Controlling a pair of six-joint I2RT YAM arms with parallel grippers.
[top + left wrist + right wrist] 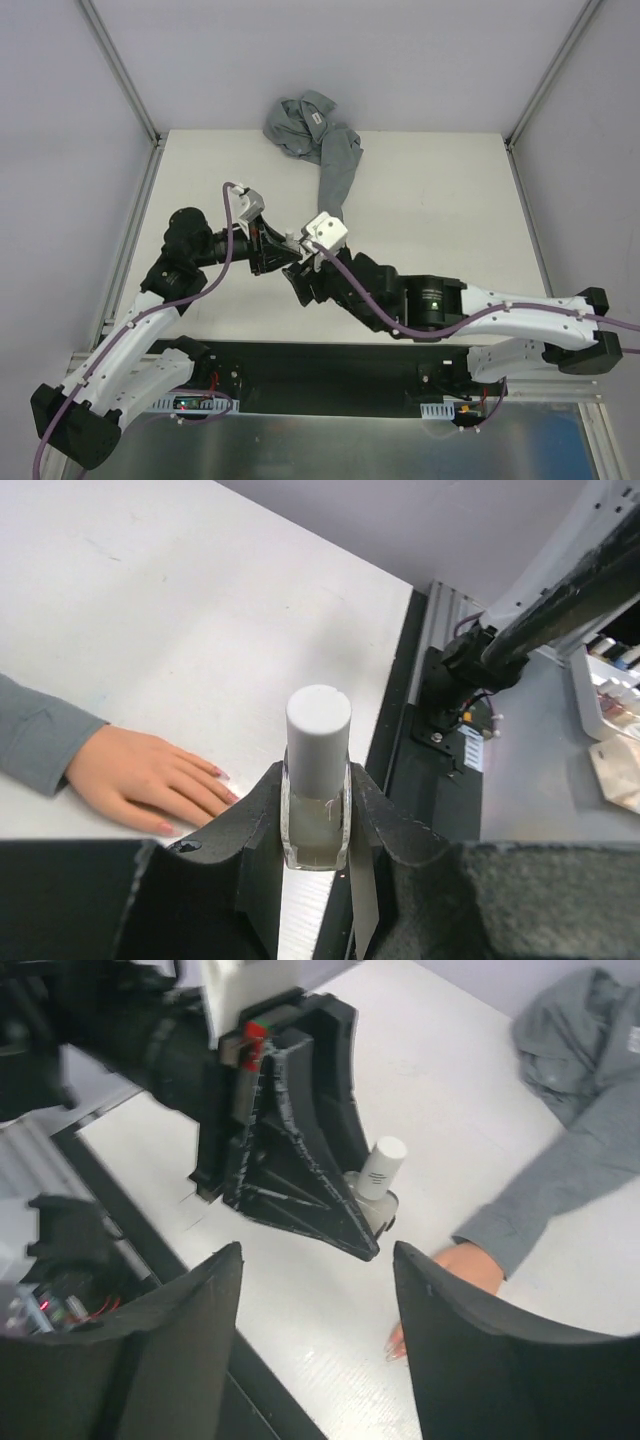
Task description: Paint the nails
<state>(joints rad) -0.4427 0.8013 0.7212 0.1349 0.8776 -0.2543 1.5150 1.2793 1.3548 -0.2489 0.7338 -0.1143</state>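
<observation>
My left gripper (pixel 317 776) is shut on a small clear nail polish bottle (pixel 316 825) with a white cap (pixel 318 730), held upright high above the table. The peach mannequin hand (pixel 135 778) lies flat to its left, its grey sleeve (pixel 35 735) behind it. Its pink nails (pixel 219 776) point toward the bottle. My right gripper (pixel 315 1250) is open and empty. It faces the bottle (pixel 378 1185) and the left gripper (pixel 300 1180). The hand (pixel 462 1263) is partly hidden behind my right finger (pixel 480 1350). In the top view both grippers (pixel 290 262) meet at mid-table and hide the hand.
The grey shirt (pixel 300 120) is bunched at the table's back edge and its sleeve (pixel 335 175) runs toward the grippers. A black base strip (pixel 320 375) runs along the near edge. A white tray (pixel 612 695) of small items sits off the table.
</observation>
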